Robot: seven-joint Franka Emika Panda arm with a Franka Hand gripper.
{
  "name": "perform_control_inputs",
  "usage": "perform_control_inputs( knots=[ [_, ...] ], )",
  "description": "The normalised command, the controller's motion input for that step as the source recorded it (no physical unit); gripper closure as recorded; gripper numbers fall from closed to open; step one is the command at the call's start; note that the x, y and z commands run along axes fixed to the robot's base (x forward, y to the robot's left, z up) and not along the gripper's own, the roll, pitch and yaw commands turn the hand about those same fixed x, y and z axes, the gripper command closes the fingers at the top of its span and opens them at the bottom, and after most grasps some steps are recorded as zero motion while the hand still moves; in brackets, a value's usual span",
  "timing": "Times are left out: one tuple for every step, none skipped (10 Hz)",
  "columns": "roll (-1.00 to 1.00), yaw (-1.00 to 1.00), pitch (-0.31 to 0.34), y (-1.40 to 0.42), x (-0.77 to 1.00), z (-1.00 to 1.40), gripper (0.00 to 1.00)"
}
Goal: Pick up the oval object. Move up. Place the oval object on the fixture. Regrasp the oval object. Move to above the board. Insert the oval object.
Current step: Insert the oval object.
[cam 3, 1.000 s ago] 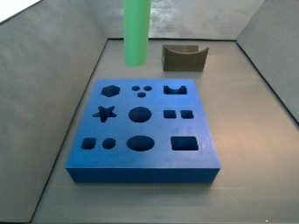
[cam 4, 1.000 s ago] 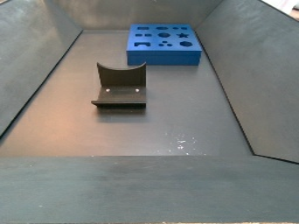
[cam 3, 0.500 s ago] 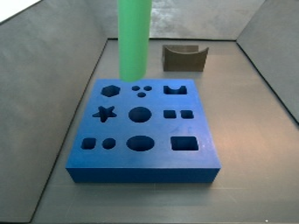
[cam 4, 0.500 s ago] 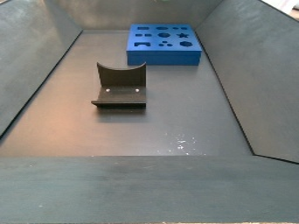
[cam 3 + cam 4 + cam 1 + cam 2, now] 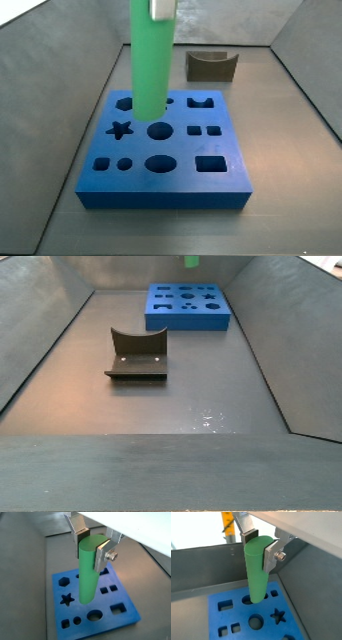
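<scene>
Upright, the oval object (image 5: 88, 572) hangs clamped in the gripper (image 5: 91, 543), seemingly clear above the board (image 5: 227, 178).

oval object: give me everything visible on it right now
The oval object is a bright green, smooth rod with flat ends, plastic-looking. It hangs upright, its upper end clamped between the silver fingers of the gripper. Its lower end hangs over the blue board; whether it touches the board cannot be told.

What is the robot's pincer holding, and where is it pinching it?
The pincer above the board is holding the oval object, upright, pinched at its top end.
</scene>
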Motion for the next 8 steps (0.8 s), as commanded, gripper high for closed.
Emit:
perform_control_inputs(
  knots=[
    [-0.03,-0.98,-0.006,-0.12,0.00,-0.19,1.00],
    [-0.04,-0.97,-0.010,-0.12,0.00,-0.16,1.00],
    [-0.07,-0.89,-0.024,-0.11,0.10,-0.12,1.00],
    [-0.03,-0.85,-0.007,-0.14,0.16,-0.23,1.00],
    [-0.03,-0.78,0.000,-0.15,0.24,-0.21,1.00],
    [-0.04,-0.87,-0.011,-0.13,0.13,-0.20,1.00],
    [-0.03,-0.68,0.000,-0.13,0.37,-0.21,1.00],
    [-0.04,-0.52,0.000,-0.10,0.54,-0.15,1.00]
  ],
)
